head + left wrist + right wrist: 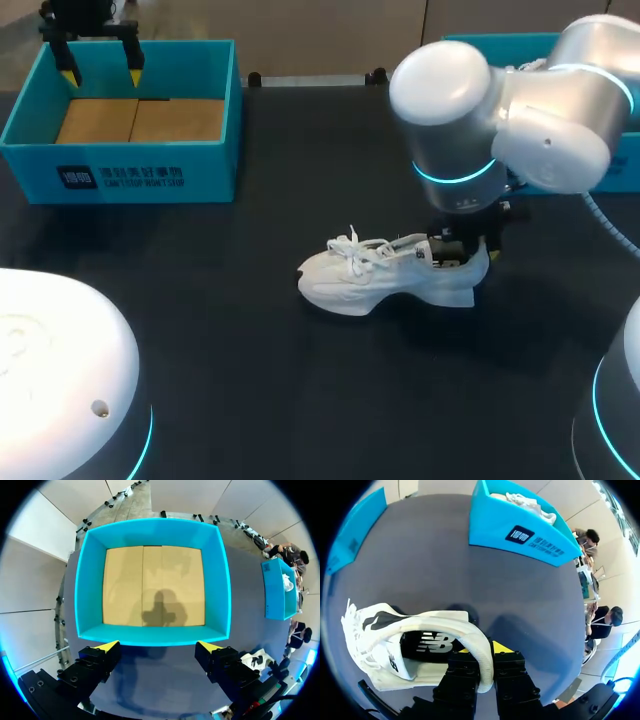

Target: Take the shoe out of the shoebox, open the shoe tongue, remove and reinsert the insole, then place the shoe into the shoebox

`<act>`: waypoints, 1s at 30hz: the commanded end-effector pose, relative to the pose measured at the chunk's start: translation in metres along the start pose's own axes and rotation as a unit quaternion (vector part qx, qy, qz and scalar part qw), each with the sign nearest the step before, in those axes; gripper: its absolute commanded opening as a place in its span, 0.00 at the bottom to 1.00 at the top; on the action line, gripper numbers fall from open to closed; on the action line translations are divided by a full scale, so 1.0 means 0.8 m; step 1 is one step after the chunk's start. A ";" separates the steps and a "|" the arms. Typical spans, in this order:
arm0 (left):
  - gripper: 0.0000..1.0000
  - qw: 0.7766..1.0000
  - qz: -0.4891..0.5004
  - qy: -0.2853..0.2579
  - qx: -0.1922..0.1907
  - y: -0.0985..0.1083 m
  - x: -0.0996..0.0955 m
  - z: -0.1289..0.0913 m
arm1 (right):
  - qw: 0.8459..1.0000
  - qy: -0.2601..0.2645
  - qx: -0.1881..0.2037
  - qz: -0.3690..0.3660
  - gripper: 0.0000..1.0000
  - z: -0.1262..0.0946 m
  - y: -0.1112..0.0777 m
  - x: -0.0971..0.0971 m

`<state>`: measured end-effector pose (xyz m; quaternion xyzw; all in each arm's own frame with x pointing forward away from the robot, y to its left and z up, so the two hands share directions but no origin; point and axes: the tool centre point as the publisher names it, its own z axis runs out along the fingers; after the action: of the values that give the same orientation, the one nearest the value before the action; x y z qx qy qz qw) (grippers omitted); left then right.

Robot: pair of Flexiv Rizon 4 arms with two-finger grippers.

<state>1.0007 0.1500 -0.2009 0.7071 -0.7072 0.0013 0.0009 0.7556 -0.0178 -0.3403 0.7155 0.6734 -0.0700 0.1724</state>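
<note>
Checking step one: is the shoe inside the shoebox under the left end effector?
No: the shoebox shows only its bare cardboard floor; the shoe lies outside, heel gripped by the right end effector.

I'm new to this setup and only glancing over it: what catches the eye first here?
The white shoe stands alone mid-table, with the right claw shut on its heel rim. Next comes the teal box at the far left, showing only bare cardboard inside, with the left claw open over it.
</note>
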 end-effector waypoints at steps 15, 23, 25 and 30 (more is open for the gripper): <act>1.00 1.000 0.000 -0.001 0.000 0.000 0.000 0.000 | 0.999 0.024 0.010 0.026 0.00 0.039 0.003 0.013; 1.00 1.000 0.000 -0.001 0.000 0.000 0.000 0.000 | 0.999 0.033 0.019 0.029 0.14 0.046 0.002 0.011; 1.00 1.000 0.000 -0.001 0.000 0.000 0.000 0.000 | 0.999 0.029 0.020 0.025 0.28 0.045 0.003 0.012; 1.00 1.000 0.000 -0.001 0.000 0.000 0.000 0.000 | 0.999 0.022 0.016 0.017 0.25 0.038 0.004 0.012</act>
<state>1.0007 0.1500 -0.2009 0.7071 -0.7071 0.0013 0.0009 0.7636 -0.0222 -0.3717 0.7319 0.6635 -0.0589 0.1438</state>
